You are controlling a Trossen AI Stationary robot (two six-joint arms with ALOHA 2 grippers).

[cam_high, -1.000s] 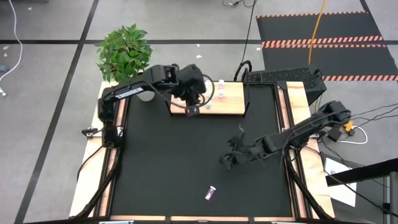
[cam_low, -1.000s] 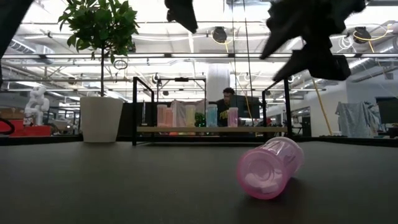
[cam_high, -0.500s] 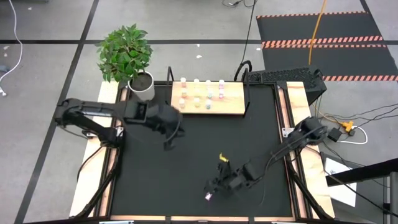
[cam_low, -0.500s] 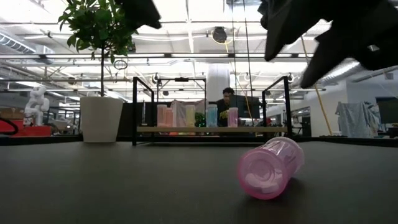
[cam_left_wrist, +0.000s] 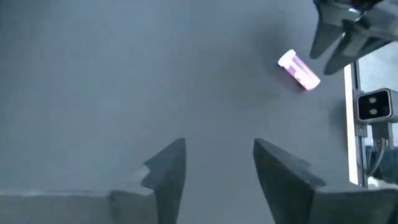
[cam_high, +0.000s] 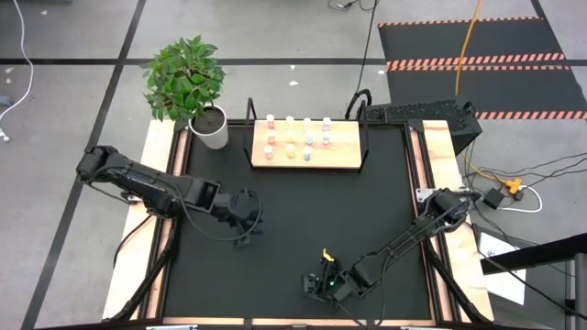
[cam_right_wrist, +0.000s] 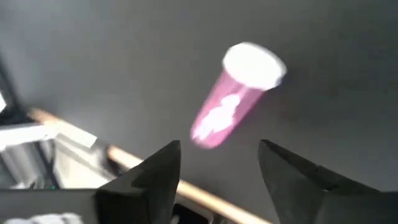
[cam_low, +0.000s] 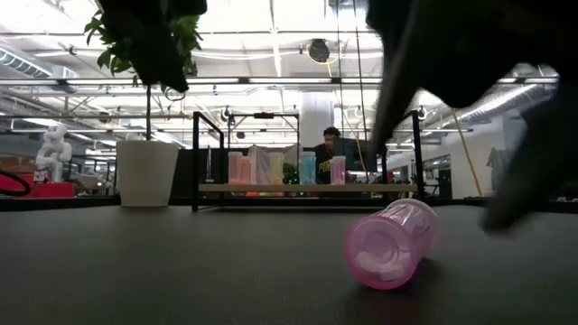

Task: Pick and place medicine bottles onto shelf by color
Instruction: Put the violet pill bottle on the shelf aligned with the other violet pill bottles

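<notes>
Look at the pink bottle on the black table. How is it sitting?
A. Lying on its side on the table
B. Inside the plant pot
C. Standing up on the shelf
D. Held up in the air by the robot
A: the pink bottle lies on its side on the table, with nothing gripping it.

No legible text, label, brand or number can be read anywhere. Nothing is made out on any surface.
</notes>
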